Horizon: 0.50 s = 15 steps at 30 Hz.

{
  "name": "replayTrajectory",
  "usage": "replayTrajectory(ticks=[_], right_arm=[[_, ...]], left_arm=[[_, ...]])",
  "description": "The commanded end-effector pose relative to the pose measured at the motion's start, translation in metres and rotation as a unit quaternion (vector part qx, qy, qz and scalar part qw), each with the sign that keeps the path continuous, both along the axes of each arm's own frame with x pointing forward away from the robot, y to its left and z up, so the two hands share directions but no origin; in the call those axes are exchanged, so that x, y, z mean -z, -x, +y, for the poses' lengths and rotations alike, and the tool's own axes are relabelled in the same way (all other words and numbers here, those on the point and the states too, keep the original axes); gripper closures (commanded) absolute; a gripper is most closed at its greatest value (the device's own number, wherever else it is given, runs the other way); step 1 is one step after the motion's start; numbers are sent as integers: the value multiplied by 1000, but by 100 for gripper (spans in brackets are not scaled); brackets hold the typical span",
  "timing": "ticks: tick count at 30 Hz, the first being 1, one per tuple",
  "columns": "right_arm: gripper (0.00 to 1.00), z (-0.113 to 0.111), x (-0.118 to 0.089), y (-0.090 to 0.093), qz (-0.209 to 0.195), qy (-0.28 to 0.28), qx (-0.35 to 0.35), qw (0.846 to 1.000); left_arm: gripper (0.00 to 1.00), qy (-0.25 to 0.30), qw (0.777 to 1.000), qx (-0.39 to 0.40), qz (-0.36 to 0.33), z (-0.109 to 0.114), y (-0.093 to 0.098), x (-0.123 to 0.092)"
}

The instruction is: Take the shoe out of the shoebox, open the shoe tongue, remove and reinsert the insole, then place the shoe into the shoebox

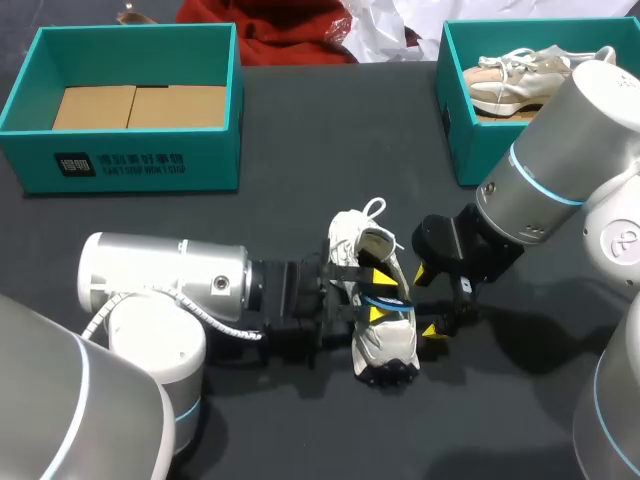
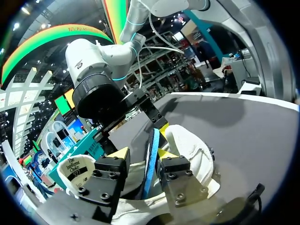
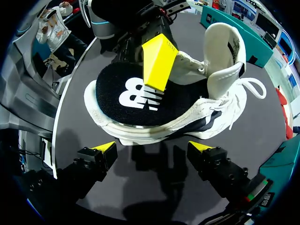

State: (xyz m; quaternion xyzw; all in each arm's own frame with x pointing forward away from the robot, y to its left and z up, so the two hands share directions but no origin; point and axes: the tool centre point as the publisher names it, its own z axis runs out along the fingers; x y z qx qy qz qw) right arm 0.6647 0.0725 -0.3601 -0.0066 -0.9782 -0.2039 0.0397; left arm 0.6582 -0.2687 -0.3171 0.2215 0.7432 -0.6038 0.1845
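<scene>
White low-top sneaker point(image 1: 386, 345) point(image 2: 193, 151) point(image 3: 140, 134): sits with its opening up on the dark surface point(image 1: 300, 130), out of both boxes, between the two tools.

Insole, black on top with a white logo and blue beneath point(image 1: 386, 302) point(image 2: 151, 164) point(image 3: 117, 93): stands partly out of the sneaker's opening, its black face turned to the right arm.

Left tool point(image 1: 377, 296) point(image 2: 141, 153): part open around the insole. One yellow finger point(image 3: 159, 61) is clear of the black face and the other is against the blue underside.

Right tool point(image 1: 428, 300) point(image 3: 153, 149): fingers apart, nothing between them, just beside the sneaker's sole edge, not touching.

Teal shoebox with brown card in its bottom point(image 1: 130, 165): far left of the surface, well apart from the sneaker.

Second teal shoebox point(image 1: 455, 110): far right, holding a beige lace-up shoe point(image 1: 510, 80).
</scene>
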Motion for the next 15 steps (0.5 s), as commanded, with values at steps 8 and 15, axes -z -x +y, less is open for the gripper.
replayTrajectory(ticks=[8,15], right_arm=[[0,0,1,1,-1,0,1,1000],[0,0,1,1,-1,0,1,1000]], left_arm=[[64,-22,1000,5,6,10,7,-9],[63,-37,999,14,10,19,12,-10]])
